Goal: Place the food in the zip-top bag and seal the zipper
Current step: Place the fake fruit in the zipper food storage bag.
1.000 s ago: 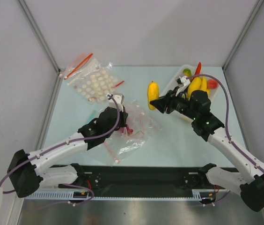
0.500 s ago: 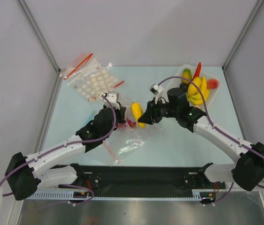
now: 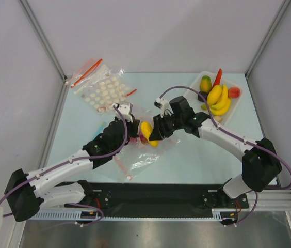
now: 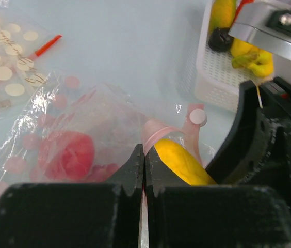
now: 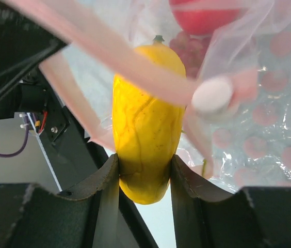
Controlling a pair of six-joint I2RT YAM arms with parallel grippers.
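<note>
My left gripper (image 4: 144, 155) is shut on the pink strip (image 4: 158, 137) at the mouth of the clear zip-top bag (image 3: 167, 140) and holds that edge up. My right gripper (image 5: 144, 175) is shut on a yellow mango-like fruit (image 5: 145, 129), whose tip is in the open mouth between the two pink strips (image 5: 109, 51). The fruit also shows in the top view (image 3: 146, 130) and the left wrist view (image 4: 181, 163). A red apple (image 4: 68, 155) and dark grapes (image 5: 187, 44) lie inside the bag. Pink dots show on or through the plastic.
A white basket (image 3: 227, 114) at the back right holds bananas (image 3: 216, 98), a mango (image 3: 205, 82), a red chili (image 3: 217, 76) and a peach (image 3: 233, 93). A white-dotted bag (image 3: 101, 90) lies at the back left. The clear bag (image 3: 138, 161) lies in front.
My right arm has carried the yellow fruit leftward from near the basket into the bag's mouth. My left gripper has kept its hold on the bag's mouth, shifting slightly.
</note>
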